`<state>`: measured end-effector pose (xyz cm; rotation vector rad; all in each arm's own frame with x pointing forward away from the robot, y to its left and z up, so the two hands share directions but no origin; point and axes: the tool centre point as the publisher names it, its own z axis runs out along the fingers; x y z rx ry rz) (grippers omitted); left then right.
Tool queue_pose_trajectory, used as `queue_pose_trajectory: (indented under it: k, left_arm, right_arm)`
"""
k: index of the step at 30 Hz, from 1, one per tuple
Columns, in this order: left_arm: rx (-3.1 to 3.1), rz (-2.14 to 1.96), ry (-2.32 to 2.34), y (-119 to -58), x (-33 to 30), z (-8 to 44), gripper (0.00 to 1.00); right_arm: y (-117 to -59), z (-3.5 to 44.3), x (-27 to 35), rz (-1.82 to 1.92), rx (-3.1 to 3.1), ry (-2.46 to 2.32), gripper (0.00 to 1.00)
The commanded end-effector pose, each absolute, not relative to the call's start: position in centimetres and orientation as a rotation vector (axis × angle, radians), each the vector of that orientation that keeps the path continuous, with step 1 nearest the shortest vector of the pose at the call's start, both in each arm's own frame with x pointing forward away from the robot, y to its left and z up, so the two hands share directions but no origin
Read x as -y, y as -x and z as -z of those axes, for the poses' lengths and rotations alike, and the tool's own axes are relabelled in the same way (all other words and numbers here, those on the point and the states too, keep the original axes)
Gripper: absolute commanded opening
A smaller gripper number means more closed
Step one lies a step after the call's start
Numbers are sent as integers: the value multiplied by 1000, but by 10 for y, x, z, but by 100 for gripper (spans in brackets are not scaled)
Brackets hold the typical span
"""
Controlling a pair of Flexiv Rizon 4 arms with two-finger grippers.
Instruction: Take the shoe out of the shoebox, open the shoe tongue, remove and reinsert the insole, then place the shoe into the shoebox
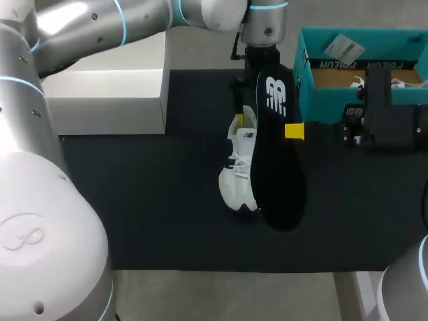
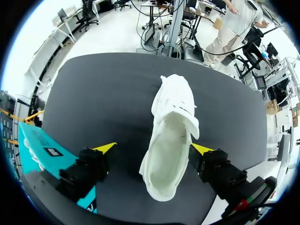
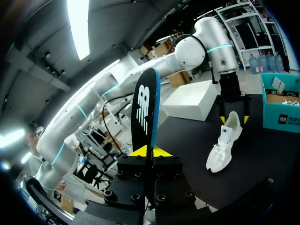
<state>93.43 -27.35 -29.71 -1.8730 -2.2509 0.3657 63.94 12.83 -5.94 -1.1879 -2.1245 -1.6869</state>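
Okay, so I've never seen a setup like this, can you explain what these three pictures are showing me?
It's a two-armed robot at a table; each arm ends in a two-fingered pincer. One picture looks down from above. The other two come from cameras on the wrists. On the table are a white shoe, a teal shoebox and a white box. The left pincer is open, with one finger on each side of the shoe, not gripping it. The right pincer is shut on the black insole, holding it upright.

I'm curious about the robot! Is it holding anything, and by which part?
The right tool pinches the black insole by its edge. The left tool is open, with the white shoe between its fingers.
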Motion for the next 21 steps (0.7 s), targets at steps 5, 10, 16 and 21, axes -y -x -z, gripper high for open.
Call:
queue_pose_trajectory:
  k: [5,10,16,21]
  left_arm:
    - [2357,-734,1960,-939,272,260,100]
    - [2380,-945,2028,-938,279,230,100]
    - [2360,-1220,2124,-939,289,194,100]
    - [2318,-1426,2195,-937,296,170,100]
  right_arm:
    - [-632,59,-131,1695,2124,1202,0]
    - [-632,59,-131,1695,2124,1202,0]
    - [-630,62,-124,1678,2098,1251,0]
    - [-640,60,-96,1622,2073,1360,0]
